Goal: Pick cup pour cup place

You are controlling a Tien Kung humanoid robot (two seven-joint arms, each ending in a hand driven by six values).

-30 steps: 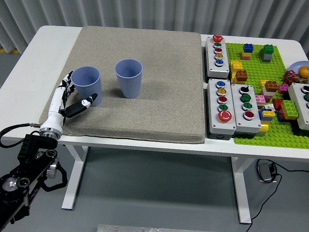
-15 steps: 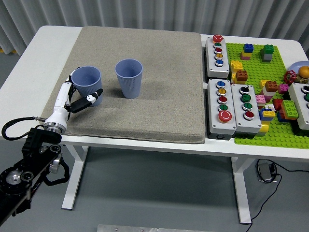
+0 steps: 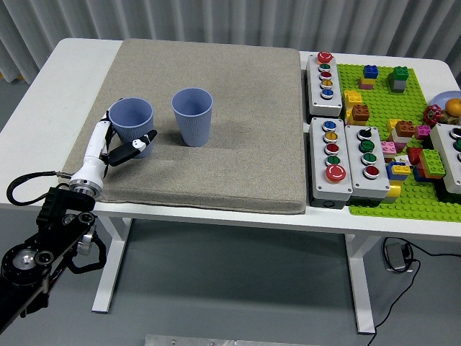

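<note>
Two blue ribbed cups stand upright on the grey mat (image 3: 216, 166). The left cup (image 3: 132, 115) sits near the mat's left edge, and the right cup (image 3: 192, 115) is a short gap away. My left hand (image 3: 124, 137) comes in from the lower left and wraps the left cup. Its thumb lies across the cup's front and its white fingers (image 3: 106, 128) press the cup's left side. The cup still rests on the mat. My right arm is out of view.
Three grey button boxes (image 3: 330, 148) line the mat's right edge. A green baseplate (image 3: 382, 198) crowded with several toy bricks fills the table's right end. The white table (image 3: 50, 108) shows as a bare strip left of the mat.
My left hand moved up and right, from beside the left cup to closing around it. The cup shifted slightly right.
</note>
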